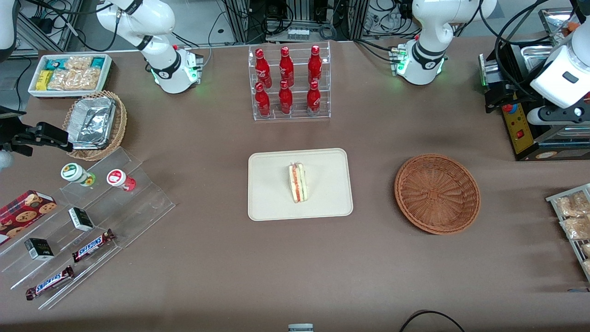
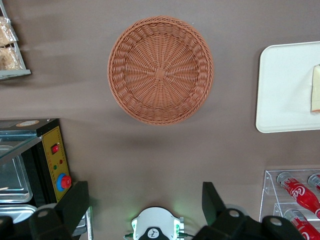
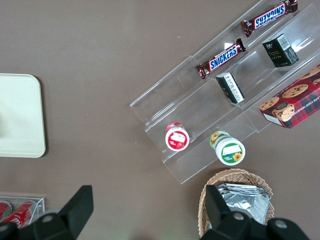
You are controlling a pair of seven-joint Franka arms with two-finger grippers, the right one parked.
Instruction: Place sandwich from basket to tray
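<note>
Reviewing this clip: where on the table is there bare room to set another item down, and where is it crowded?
Bare cloth lies between the tray and the basket, and nearer the front camera than both. The basket itself is empty; the sandwich sits mid-tray. The acrylic snack steps are crowded. The gripper hangs open, high above the basket.

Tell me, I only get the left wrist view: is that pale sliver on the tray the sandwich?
Observer: Yes. The front view shows the whole sandwich mid-tray, its filling stripes showing.
Operator: What lies past the tray's cut-off end?
Observer: A clear stepped rack with Snickers bars, toward the parked arm's end.
Operator: Where's the gripper?
Observer: The gripper is open, raised, farther from the front camera than the basket.
</note>
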